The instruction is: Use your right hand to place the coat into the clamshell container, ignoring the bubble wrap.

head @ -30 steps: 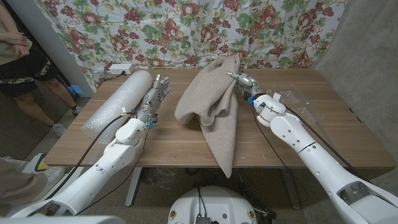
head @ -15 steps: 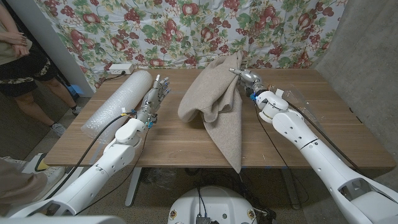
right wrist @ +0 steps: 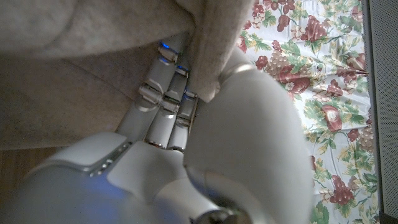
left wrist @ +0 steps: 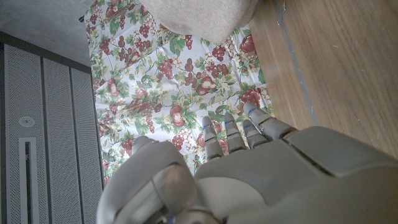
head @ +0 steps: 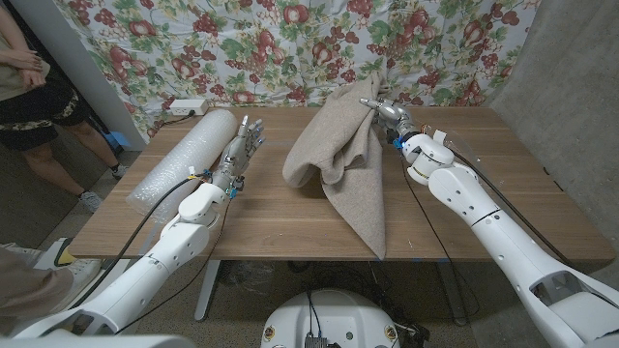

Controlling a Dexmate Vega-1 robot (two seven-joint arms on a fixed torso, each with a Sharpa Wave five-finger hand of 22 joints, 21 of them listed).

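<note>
The beige coat hangs in the air over the middle of the table, its long tail dangling toward the front edge. My right hand grips the coat's top edge near the far side; in the right wrist view the fingers are closed around a fold of the coat. A bit of the clear clamshell container shows just behind my right forearm. My left hand stands with straight fingers beside the bubble wrap roll, holding nothing. The left wrist view shows that hand and the coat beyond it.
A white power strip lies at the table's far left corner. A floral cloth hangs behind the table. A person stands at the far left, off the table.
My right hand has carried the coat to the right and slightly farther back; the hanging tail has swung rightward with it. The left arm and the bubble wrap have stayed put.
</note>
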